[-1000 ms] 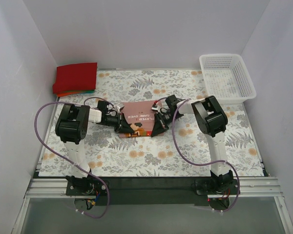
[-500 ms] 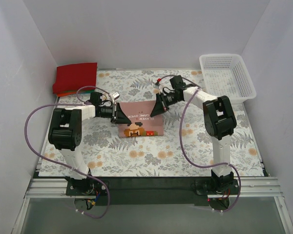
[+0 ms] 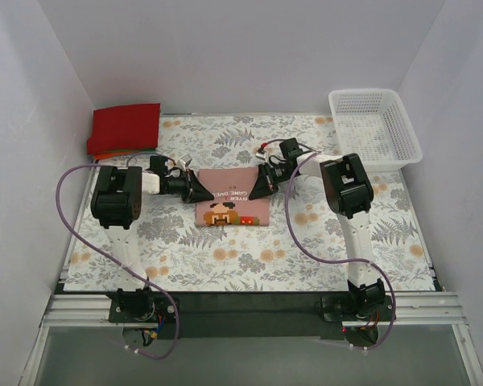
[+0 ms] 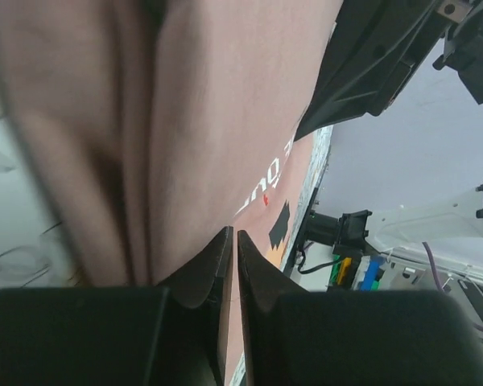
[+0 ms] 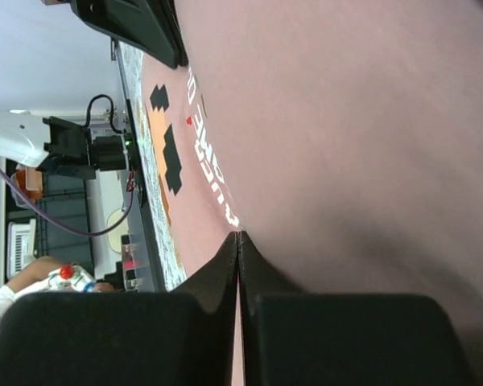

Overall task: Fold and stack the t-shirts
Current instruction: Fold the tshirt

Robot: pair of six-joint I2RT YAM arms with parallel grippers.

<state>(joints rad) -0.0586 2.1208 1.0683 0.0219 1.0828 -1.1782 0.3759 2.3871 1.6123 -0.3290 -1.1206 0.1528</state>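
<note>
The left gripper (image 3: 200,190) and right gripper (image 3: 256,186) are sitting pinched closed against the left and right edges of the pink t-shirt (image 3: 229,205); whether either is catching cloth is unclear. The shirt is lying folded between them, mid table cloth (image 3: 306,241). The red stack (image 3: 125,129) is sitting at the far left corner, nearer the left arm.

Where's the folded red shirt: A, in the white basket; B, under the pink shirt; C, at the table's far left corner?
C: the folded red cloth t-shirt lies at the far left corner, away from the white plastic lattice basket.
</note>
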